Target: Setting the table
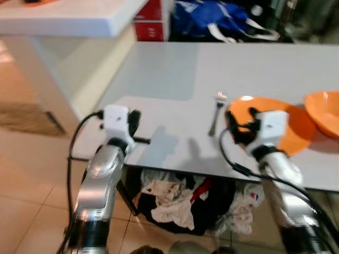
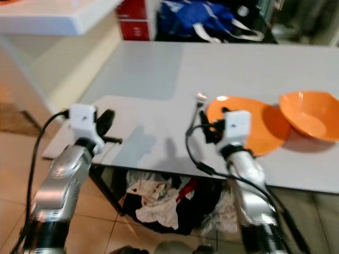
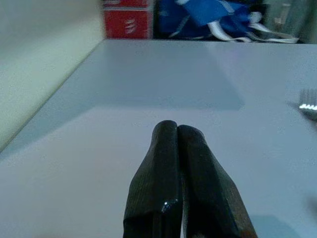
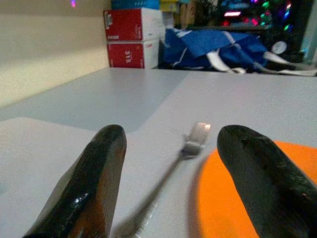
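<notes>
On the grey table (image 1: 159, 74) a silver fork (image 1: 216, 114) lies just left of an orange plate (image 1: 296, 129), tines pointing away from me. An orange bowl (image 1: 324, 111) sits to the right of the plate. My right gripper (image 1: 241, 126) hovers at the plate's near-left rim, open; in the right wrist view its fingers (image 4: 106, 163) straddle the fork (image 4: 190, 144) and the plate's edge (image 4: 237, 198). Over the table's near-left corner is my left gripper (image 1: 135, 124), its fingertips (image 3: 168, 134) pressed shut on nothing.
A white counter (image 1: 69, 21) stands at the back left, close to the table. Red boxes (image 1: 151, 21) and a blue bag (image 1: 212, 18) lie beyond the table's far edge. A pile of clothes (image 1: 180, 203) lies under the table on the tiled floor.
</notes>
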Robot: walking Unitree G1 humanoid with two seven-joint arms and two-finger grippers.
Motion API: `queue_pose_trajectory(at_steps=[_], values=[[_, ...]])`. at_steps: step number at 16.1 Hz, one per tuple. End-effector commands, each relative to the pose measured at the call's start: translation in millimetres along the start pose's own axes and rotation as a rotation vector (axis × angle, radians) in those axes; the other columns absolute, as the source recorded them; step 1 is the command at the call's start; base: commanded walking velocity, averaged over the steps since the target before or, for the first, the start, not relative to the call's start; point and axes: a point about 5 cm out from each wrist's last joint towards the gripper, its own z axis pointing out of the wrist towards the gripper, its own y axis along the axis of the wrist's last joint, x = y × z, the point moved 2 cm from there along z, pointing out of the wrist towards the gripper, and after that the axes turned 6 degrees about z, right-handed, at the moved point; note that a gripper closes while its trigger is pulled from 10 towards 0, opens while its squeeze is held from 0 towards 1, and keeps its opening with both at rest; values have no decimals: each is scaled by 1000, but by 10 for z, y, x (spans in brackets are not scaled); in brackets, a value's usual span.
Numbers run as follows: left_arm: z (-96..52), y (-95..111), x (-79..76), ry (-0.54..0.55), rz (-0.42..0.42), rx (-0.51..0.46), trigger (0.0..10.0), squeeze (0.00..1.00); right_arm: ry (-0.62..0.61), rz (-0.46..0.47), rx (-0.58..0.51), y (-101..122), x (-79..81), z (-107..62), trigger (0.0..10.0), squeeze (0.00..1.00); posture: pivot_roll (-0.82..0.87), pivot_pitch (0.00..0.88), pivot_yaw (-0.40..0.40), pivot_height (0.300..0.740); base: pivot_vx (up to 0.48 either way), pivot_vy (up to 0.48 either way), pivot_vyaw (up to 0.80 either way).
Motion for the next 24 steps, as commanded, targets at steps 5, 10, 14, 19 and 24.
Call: queue_pose_trajectory(at_steps=[5, 10, 14, 19, 24], values=[[-41, -263, 7, 61, -73, 96, 10000, 0, -20, -14, -10, -74, -17, 33, 10000, 0, -134, 0, 70, 736, 0, 0, 0], [72, -205, -45, 21, -63, 84, 10000, 0, -52, -41, -14, -106, -58, -12, 10000, 0, -173, 0, 96, 736, 0, 0, 566], [96, -187, -72, 9, -62, 75, 10000, 0, -50, -36, -16, -130, -37, -33, 10000, 0, -166, 0, 93, 736, 0, 0, 153], [82, -179, -75, 3, -58, 70, 10000, 0, -23, -35, 1, -169, 21, -19, 10000, 0, -153, 0, 85, 736, 0, 353, 0], [102, -187, -71, -9, -56, 75, 10000, 0, -15, 0, 20, -216, 26, -32, 10000, 0, -154, 0, 85, 736, 0, 475, -126]])
